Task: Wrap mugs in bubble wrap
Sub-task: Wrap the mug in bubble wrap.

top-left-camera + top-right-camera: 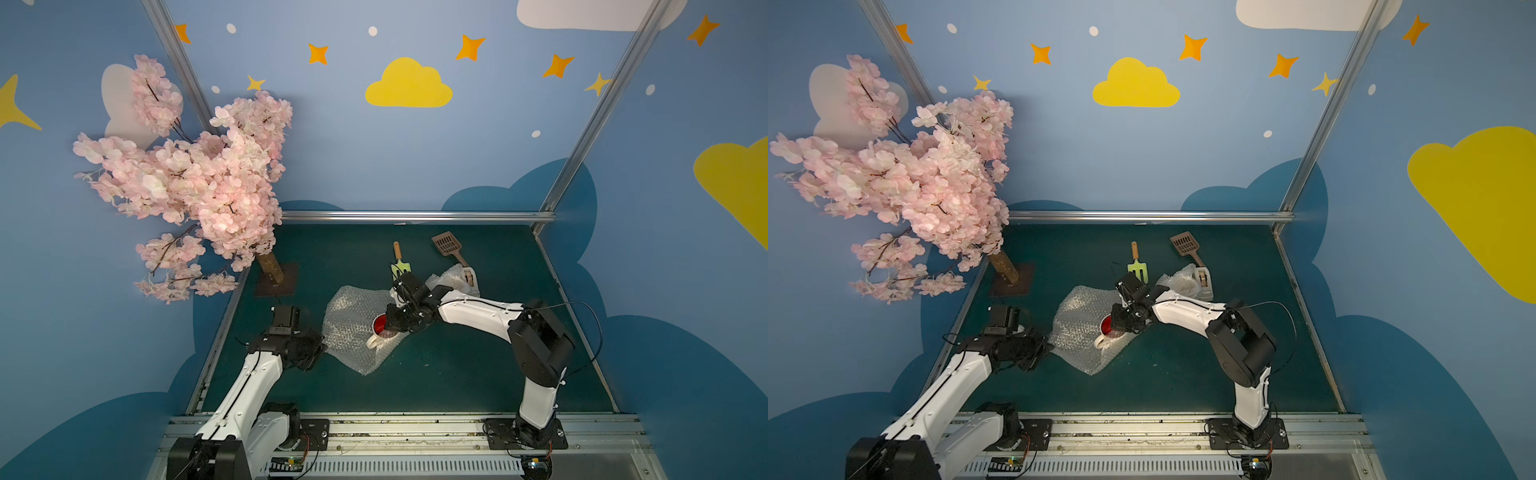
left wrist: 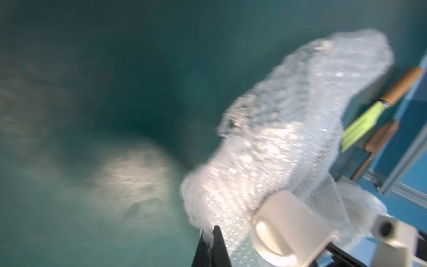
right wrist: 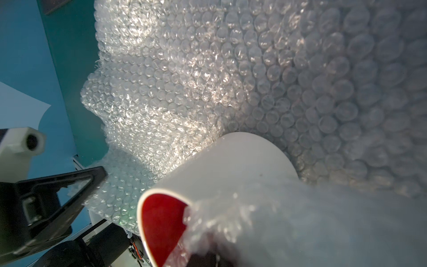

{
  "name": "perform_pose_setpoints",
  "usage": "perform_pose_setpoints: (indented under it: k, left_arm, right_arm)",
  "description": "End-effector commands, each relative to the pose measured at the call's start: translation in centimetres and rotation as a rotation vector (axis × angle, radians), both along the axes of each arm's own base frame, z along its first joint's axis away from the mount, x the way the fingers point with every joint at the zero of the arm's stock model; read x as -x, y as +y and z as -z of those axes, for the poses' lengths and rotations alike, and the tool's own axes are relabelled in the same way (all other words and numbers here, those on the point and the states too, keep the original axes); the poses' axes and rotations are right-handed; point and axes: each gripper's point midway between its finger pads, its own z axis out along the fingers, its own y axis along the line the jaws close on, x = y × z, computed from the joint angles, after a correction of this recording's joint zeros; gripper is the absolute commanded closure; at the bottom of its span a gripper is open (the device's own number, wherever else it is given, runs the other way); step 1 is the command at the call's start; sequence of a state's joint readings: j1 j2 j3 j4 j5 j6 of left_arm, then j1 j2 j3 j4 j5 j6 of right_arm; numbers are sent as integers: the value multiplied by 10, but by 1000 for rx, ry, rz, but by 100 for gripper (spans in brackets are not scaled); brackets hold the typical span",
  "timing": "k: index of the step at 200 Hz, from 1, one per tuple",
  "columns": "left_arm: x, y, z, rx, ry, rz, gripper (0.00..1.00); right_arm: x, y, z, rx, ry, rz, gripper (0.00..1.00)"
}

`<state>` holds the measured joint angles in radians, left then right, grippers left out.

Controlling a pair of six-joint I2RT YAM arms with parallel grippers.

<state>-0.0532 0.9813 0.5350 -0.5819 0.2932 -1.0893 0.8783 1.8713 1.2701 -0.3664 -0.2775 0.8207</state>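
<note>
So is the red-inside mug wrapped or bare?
Mostly bare: the mug rests on spread bubble wrap, cream wall and red inside showing; only one flap reaches over its rim, at the right gripper.

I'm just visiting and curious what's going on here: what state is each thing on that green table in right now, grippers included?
red-inside mug: on the sheet, red inside showing.
large bubble wrap sheet: spread out, one corner pulled over the mug's rim.
left gripper: shut on the sheet's edge.
right gripper: shut, pinching wrap at the mug's rim.
second bubble wrap: bunched into a bundle.
garden fork: lying flat.
slotted scoop: lying flat.
</note>
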Motion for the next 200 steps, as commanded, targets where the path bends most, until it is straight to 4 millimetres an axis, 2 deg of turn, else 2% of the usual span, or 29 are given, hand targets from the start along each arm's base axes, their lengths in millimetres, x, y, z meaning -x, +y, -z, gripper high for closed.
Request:
perform_pose_setpoints:
  k: [1, 22, 53, 96, 128, 156, 182, 200]
  left_arm:
    - [-10, -12, -18, 5, -48, 67, 98]
    - [-18, -30, -35, -5, -98, 136, 98]
    - [-39, -74, -56, 30, -189, 271, 98]
    - [-64, -124, -65, 33, -255, 414, 98]
    - [-79, -155, -61, 61, -284, 479, 98]
    - [-84, -178, -50, 69, -267, 537, 98]
    - [-83, -179, -29, 24, -193, 539, 98]
    - [-81, -172, -15, -23, -144, 526, 97]
  right_arm:
    - [0, -4, 14, 38, 20, -8, 100]
    - [-1, -3, 14, 32, 23, -4, 100]
    - [1, -1, 14, 14, 36, -1, 100]
    - [-1, 1, 14, -34, 59, 22, 100]
    - [-2, 3, 14, -46, 73, 32, 100]
    - [-4, 1, 15, -41, 74, 51, 100]
    - [-5, -3, 12, -49, 66, 81, 100]
    - [-7, -6, 8, -53, 54, 99, 100]
